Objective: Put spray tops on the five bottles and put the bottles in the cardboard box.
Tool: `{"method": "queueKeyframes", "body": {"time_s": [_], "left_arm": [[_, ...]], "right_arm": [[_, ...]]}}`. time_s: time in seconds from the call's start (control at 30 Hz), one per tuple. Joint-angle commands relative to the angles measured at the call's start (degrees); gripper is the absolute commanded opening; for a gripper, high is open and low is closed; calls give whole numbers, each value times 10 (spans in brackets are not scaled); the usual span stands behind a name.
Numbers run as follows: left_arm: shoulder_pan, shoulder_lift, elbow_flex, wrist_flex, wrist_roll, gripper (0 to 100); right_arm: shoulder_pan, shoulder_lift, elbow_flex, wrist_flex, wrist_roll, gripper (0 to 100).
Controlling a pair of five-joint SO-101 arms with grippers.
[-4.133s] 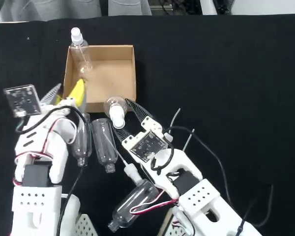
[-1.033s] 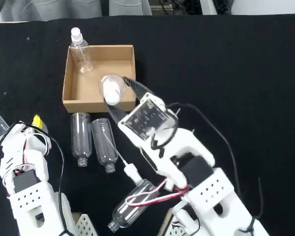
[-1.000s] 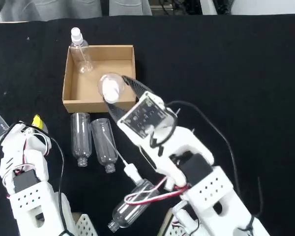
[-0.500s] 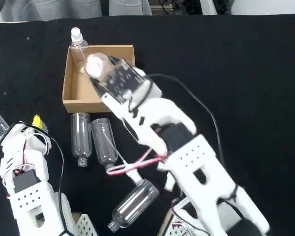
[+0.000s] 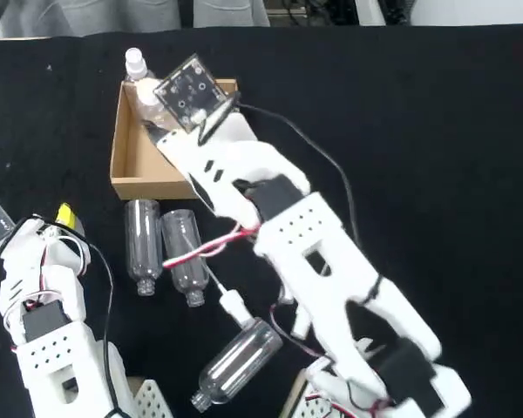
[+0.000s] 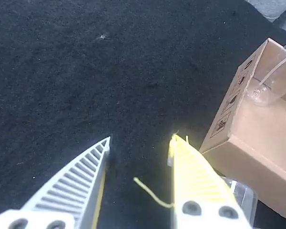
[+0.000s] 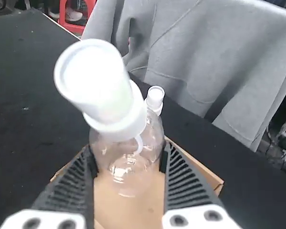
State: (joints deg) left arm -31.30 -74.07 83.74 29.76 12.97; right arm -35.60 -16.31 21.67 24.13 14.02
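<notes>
I've swung the right gripper (image 7: 125,160) across the box (image 5: 117,150) to its far corner, jaws clamped on a capped bottle (image 7: 126,145) above the box floor. Lowered carelessly, it could topple the standing bottle (image 5: 136,65) alongside. The left gripper (image 6: 140,142) waits nearby, jaws apart.

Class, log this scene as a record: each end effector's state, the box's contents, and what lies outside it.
right end effector: shut on held bottle with spray top, above cardboard box
left end effector: open, empty, over black table
in box: one standing bottle with spray top
on table: three uncapped bottles, three loose spray tops
</notes>
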Motion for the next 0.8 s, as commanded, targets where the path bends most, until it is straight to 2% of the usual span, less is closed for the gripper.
{"method": "queueKeyframes", "body": {"time_s": [0.0, 0.53, 0.77], "left_arm": [[-6, -9, -7, -7, 4, 182], [-6, -9, -7, -7, 4, 182], [-6, -9, -1, -11, 3, 182]], "right_arm": [[14, 34, -73, -2, -12, 12], [12, 158, -132, -6, -13, 13], [4, 202, -129, -87, -13, 13]]}}
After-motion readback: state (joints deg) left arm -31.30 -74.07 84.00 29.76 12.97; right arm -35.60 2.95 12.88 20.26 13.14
